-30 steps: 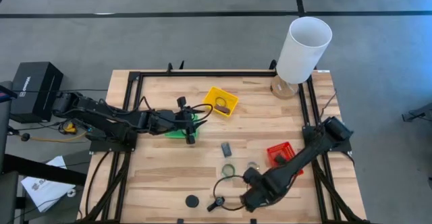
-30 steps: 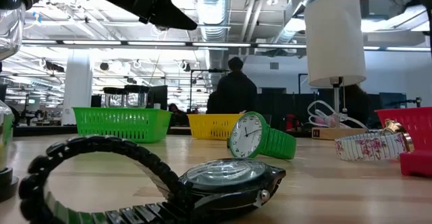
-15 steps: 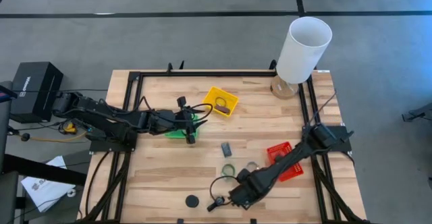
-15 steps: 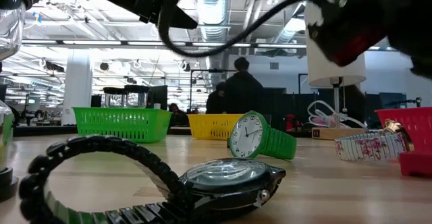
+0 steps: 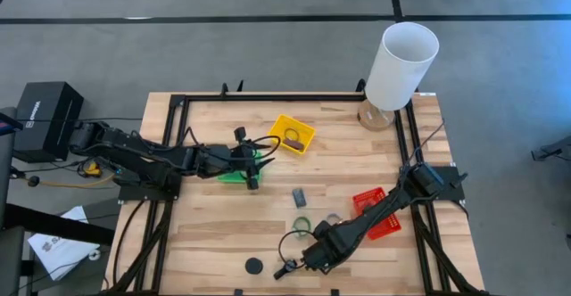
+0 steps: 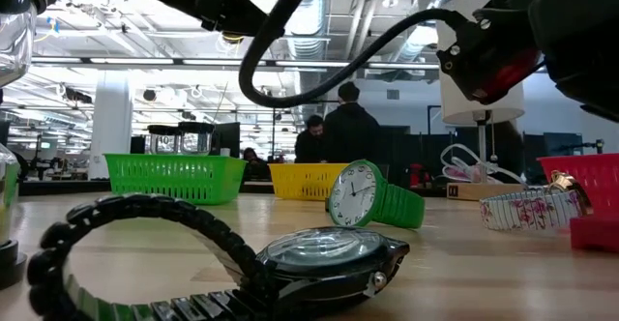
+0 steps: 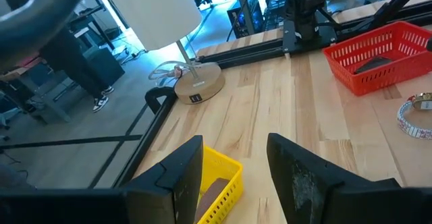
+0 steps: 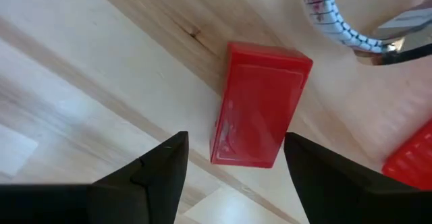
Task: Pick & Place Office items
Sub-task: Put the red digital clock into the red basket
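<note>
Task partly done: the yellow mesh tray [image 5: 293,134] and red mesh tray [image 5: 376,212] each hold an item. My right tool [image 8: 233,163], released, hovers over the red plastic block [image 8: 260,104], lower centre. Green-strapped watch [image 6: 371,198], black watch [image 6: 232,256] and black puck [image 5: 254,266] remain on the wooden counter [image 5: 214,229]. My left tool [image 7: 235,163] waits released at the green mesh tray [image 5: 234,173].

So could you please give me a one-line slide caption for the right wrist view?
Open right end effector hovering over a red block on the wooden table.

Grey floor [image 5: 268,46] — exposed ceiling ducts [image 6: 309,12]
</note>
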